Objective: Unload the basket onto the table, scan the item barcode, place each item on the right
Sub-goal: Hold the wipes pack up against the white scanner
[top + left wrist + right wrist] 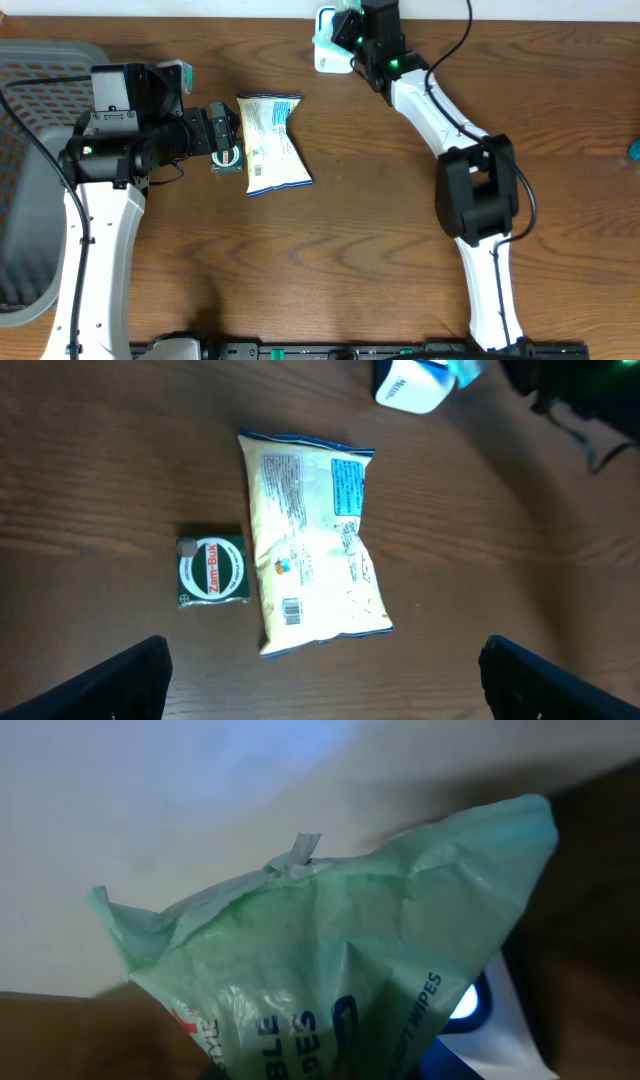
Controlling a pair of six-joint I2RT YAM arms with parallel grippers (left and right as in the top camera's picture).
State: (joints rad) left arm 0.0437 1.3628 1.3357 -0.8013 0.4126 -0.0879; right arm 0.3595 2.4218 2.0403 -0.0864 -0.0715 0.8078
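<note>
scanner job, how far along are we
Done: nothing visibly finished. In hand: the right gripper holds the wipes pack at the scanner, whose blue light glows beside it. Left: the snack bag and the tin lie on the table below the open left gripper, not yet picked up.

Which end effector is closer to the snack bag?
Left. The left end effector hovers open beside the snack bag, above the green box. The right end effector is far off, holding a green wipes pack at the scanner.
</note>
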